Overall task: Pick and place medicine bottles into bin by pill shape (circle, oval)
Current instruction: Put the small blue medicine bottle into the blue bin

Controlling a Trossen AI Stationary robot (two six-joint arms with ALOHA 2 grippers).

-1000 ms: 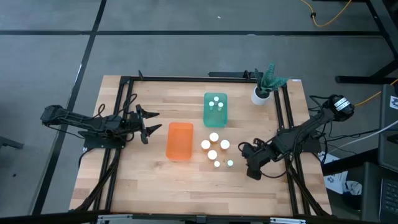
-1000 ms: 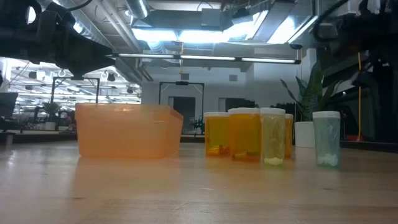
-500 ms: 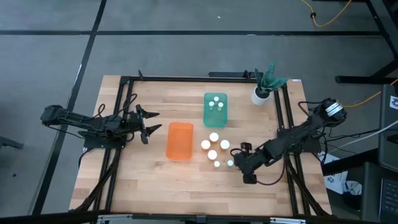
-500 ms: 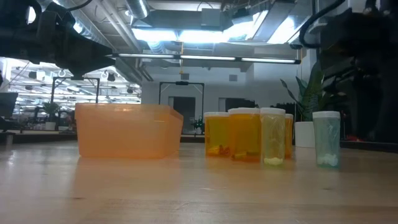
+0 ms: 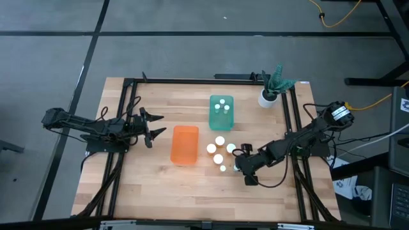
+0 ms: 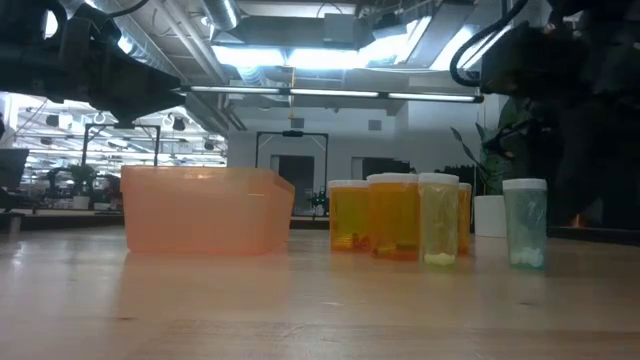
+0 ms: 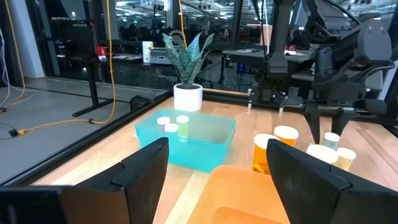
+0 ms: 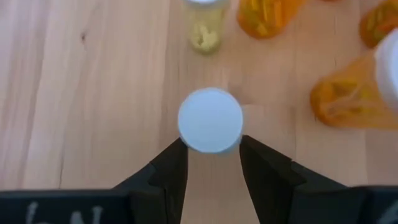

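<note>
A narrow green-tinted medicine bottle (image 6: 525, 222) stands upright on the table, and its white cap (image 8: 210, 120) shows in the right wrist view. My right gripper (image 8: 211, 163) slants down at it from the table's right. It is open, with a fingertip close on either side just below the cap. Several more bottles (image 5: 219, 149) stand to its left. The teal bin (image 5: 222, 121) holds three bottles, and nothing shows inside the orange bin (image 5: 185, 144). My left gripper (image 5: 153, 125) hangs open left of the orange bin. My right gripper has its fingertips (image 8: 176, 155) right at the green-tinted bottle's cap, one on either side, coming slanting down from the table's right. I cannot tell whether they touch it. The bottle stands upright on the table.
A white plant pot (image 5: 268, 97) stands at the far right corner. Orange bottles (image 8: 348, 99) and a yellowish narrow one (image 8: 204, 25) stand close beyond the green-tinted bottle. Bare wood lies along the near edge (image 5: 192, 191).
My right gripper has gone toward the table's left and down, up to the green-tinted bottle, and has rolled about its own pointing line. No bottle has moved.
</note>
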